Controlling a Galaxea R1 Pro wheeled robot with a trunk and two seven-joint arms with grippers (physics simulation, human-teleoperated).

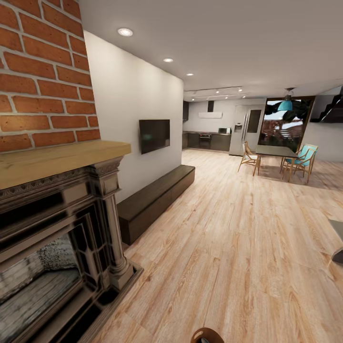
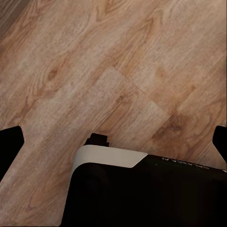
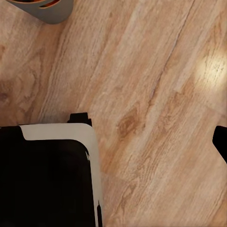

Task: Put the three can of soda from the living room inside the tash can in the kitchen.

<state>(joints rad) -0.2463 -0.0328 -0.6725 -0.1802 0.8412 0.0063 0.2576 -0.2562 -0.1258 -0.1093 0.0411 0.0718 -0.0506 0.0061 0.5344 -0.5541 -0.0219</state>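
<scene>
Head view: brick chimney (image 1: 43, 71) above a dark fireplace (image 1: 57, 247), wall TV (image 1: 154, 135), long low bench (image 1: 155, 197) on light wood floor (image 1: 228, 247); the kitchen (image 1: 209, 136) lies far ahead, beside a dining table (image 1: 276, 151). Wrist views: floor planks and the robot's dark base (image 2: 146, 194). Whether either end effector is wide or narrow cannot be told. A brown rim (image 1: 207, 335) sits at the lower edge; what it is cannot be told.

Wood floor (image 1: 247, 228) w/ bench (image 1: 155, 197)
</scene>
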